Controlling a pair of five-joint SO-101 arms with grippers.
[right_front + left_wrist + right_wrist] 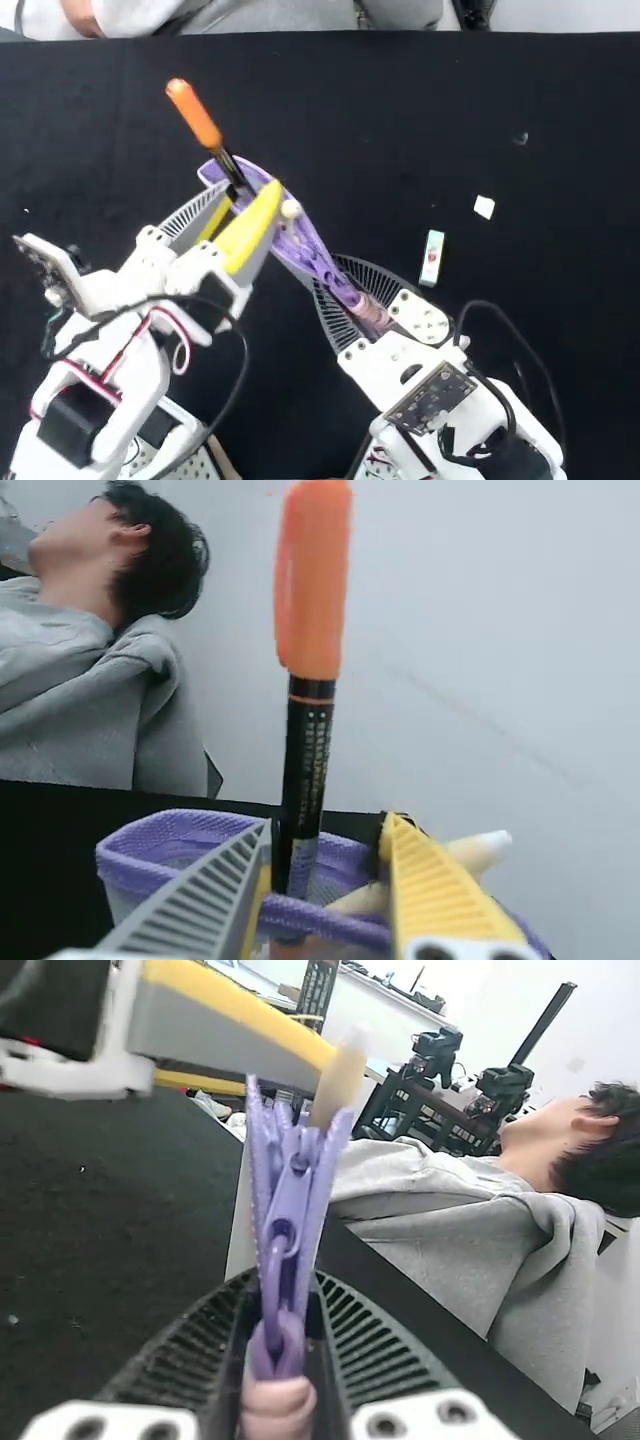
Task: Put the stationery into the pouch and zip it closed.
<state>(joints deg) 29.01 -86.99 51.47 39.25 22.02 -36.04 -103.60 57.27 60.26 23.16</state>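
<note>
The marker [200, 115] stands in the mouth of the purple pouch [310, 250] with its orange cap sticking out. It sits between the left gripper's [248, 203] fingers, which are narrowly parted, with a gap on the yellow side. The right gripper [352, 290] pinches the pouch's zip end, holding it up over the desk [520, 90]. The pouch looks soft and floppy, the marker light, stiff and slick — probably best gripped mid-barrel.
</note>
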